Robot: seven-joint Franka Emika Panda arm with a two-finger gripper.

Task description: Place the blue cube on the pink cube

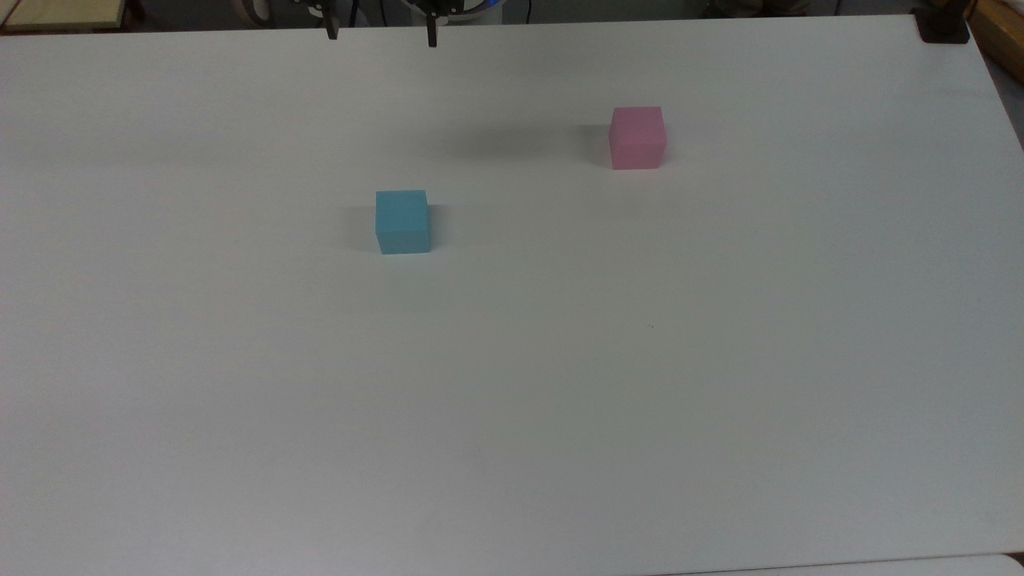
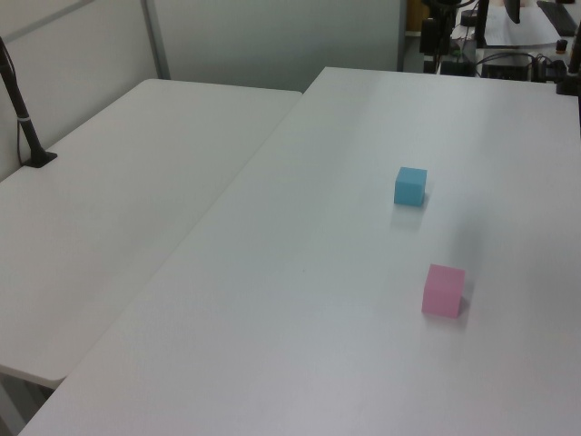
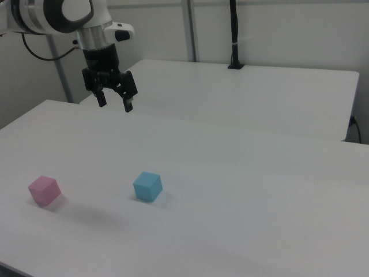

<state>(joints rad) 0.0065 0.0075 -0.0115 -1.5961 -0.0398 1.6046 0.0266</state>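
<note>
With fingers spread wide and empty, the black two-finger gripper (image 3: 115,103) hangs in the right view's upper left, the small sky-blue matte cube (image 3: 147,186) well below and right of it, the pale pink matte cube (image 3: 44,190) at lower left.

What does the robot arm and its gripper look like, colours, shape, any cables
In the right view the arm is white and rounded, with dark grey bands at the joints and a black cable trailing behind it. Its wrist narrows to a silvery grey collar above a black gripper with two slim black fingers. In the top view the finger tips show as two thin dark prongs.
</note>
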